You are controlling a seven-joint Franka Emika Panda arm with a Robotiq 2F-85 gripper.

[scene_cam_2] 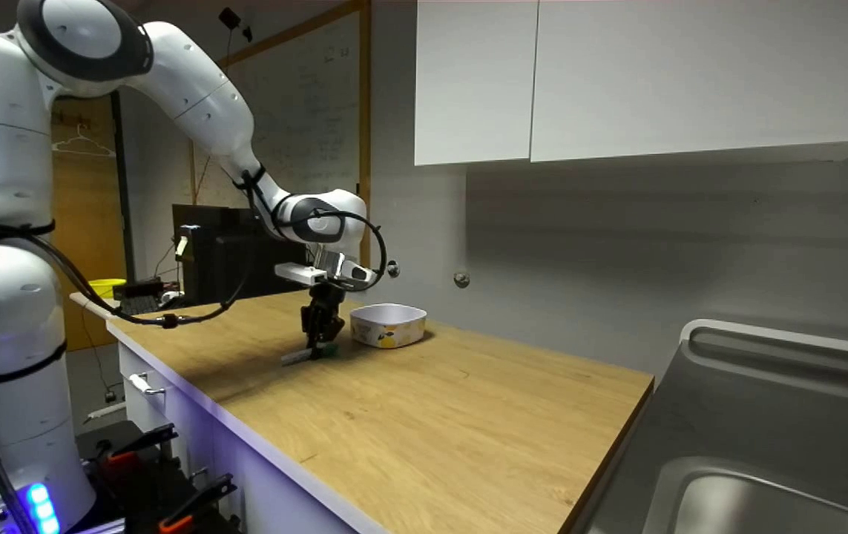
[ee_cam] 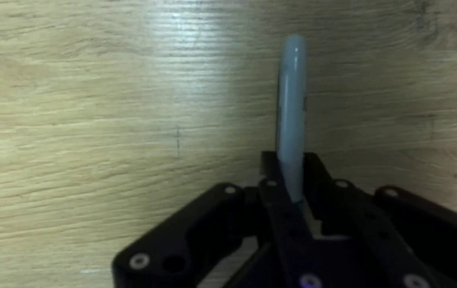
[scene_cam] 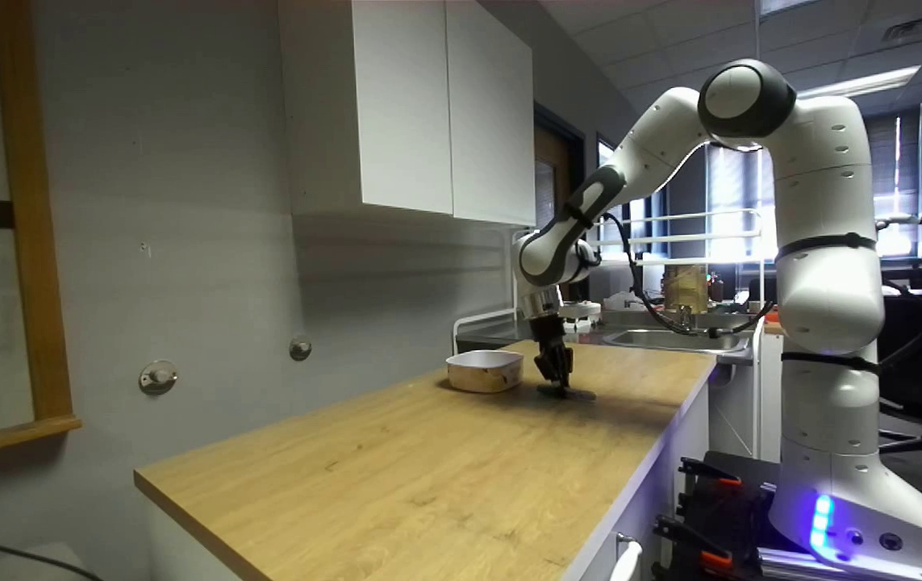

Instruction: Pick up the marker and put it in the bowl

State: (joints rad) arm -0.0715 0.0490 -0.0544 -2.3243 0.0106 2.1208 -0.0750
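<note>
- The arm [scene_cam: 658,137] arches high, its forearm slopes down, and the gripper [ee_cam: 292,167] points down toward the wood-grain tabletop [scene_cam: 396,476], just beside the bowl [scene_cam_2: 400,335] on the side nearer the robot's base [scene_cam: 864,516]
- The jaws are drawn together on the marker [ee_cam: 293,92], gripping it from both sides
- The marker sits in that grip, near the bowl and outside it; whether it touches the tabletop I cannot tell
- Its barrel is smooth, glossy and pale grey-blue, with a blunt rounded tip pointing away from the bowl
- The bowl is squarish with rounded corners, white inside, its outer wall printed with yellow patches [scene_cam_2: 386,340] in an exterior view
- The wrist view gives the barrel close up; the green end [scene_cam_2: 327,350], on the bowl's side of the gripper, is plain in an exterior view
- White cupboards [scene_cam: 404,105] hang higher than the bowl in both exterior views
- Bright windows [scene_cam: 739,181], well beyond the bowl, appear in an exterior view
</note>
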